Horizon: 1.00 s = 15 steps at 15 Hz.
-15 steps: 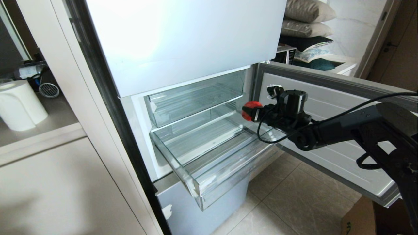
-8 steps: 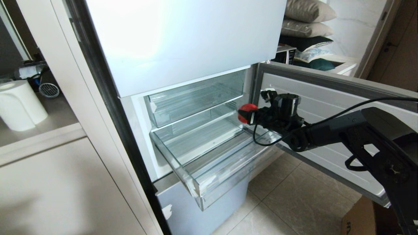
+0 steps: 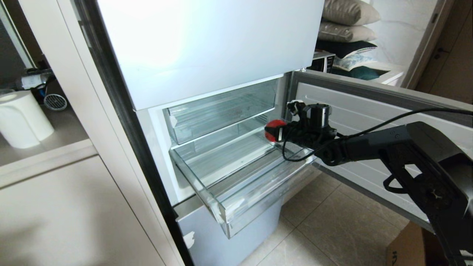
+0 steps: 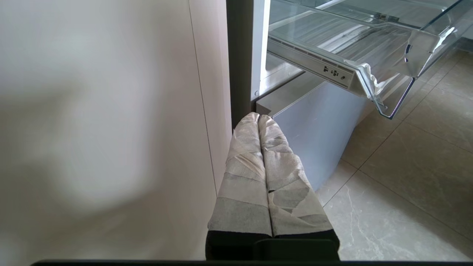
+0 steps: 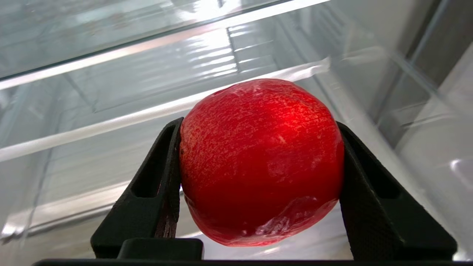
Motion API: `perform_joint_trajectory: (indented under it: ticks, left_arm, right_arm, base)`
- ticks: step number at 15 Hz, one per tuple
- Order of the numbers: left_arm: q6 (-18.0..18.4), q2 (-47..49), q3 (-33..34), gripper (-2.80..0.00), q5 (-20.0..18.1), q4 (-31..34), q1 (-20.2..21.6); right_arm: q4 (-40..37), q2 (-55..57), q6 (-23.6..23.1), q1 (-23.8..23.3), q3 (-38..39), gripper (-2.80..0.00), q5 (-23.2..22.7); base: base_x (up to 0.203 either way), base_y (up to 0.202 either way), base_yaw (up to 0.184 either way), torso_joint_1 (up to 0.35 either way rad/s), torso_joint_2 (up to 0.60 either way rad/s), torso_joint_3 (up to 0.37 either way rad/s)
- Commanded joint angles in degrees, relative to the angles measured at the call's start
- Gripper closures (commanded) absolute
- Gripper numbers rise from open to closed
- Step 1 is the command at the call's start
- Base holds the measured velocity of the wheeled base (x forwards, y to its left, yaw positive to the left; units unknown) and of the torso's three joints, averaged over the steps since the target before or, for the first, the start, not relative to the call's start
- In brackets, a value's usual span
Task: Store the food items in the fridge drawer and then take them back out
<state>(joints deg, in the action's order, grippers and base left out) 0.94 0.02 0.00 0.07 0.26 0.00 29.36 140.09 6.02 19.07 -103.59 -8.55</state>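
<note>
The right end effector (image 3: 276, 130) has carried the fruit (image 3: 272, 129) leftward, over the drawer (image 3: 236, 173) at its right side, pinching it across its widest girth. Glossy, round and probably light, it could slip or bruise. The left end effector (image 4: 258, 122), pressed together, hangs low by the fridge (image 3: 207, 44).

The round glossy red fruit (image 3: 272, 130) hangs over the pulled-out wide clear-plastic fridge drawer's (image 3: 221, 207) right rear corner, below the shallower clear drawer (image 3: 218, 111).

Fridge (image 3: 207, 44) middle door swung open to right. Fridge drawer (image 3: 236, 173) pulled out, clear, nothing visible inside. Shallower clear drawer (image 3: 218, 111) above it, pushed in. Right gripper (image 3: 275, 131) reaching in from right, clamped on round red fruit (image 3: 272, 129), apparently just above drawer's right rear corner. Paper roll (image 3: 22, 118) on shelf at far left.
</note>
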Motion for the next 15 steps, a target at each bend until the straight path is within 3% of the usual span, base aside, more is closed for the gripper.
perform_joint_trajectory:
  ticks: [1, 6, 7, 15]
  left_arm:
    - [0.0, 0.0, 0.0, 0.00, 0.0, 0.0, 0.0]
    - [0.0, 0.0, 0.0, 0.00, 0.0, 0.0, 0.0]
    - [0.0, 0.0, 0.0, 0.00, 0.0, 0.0, 0.0]
    - [0.0, 0.0, 0.0, 0.00, -0.1, 0.0, 0.0]
  right_arm:
    - [-2.6, 2.2, -0.2, 0.1, -3.9, 0.00, 0.0]
    - [-5.7, 5.6, -0.9, 0.0, -8.0, 0.00, 0.1]
    - [-5.8, 6.1, -1.0, 0.1, -8.1, -2.80, 0.1]
    - [-5.9, 5.2, -0.9, 0.3, -8.1, -2.80, 1.6]
  base:
    - [0.000, 0.000, 0.000, 0.000, 0.00, 0.000]
    - [0.000, 0.000, 0.000, 0.000, 0.00, 0.000]
    - [0.000, 0.000, 0.000, 0.000, 0.00, 0.000]
    - [0.000, 0.000, 0.000, 0.000, 0.00, 0.000]
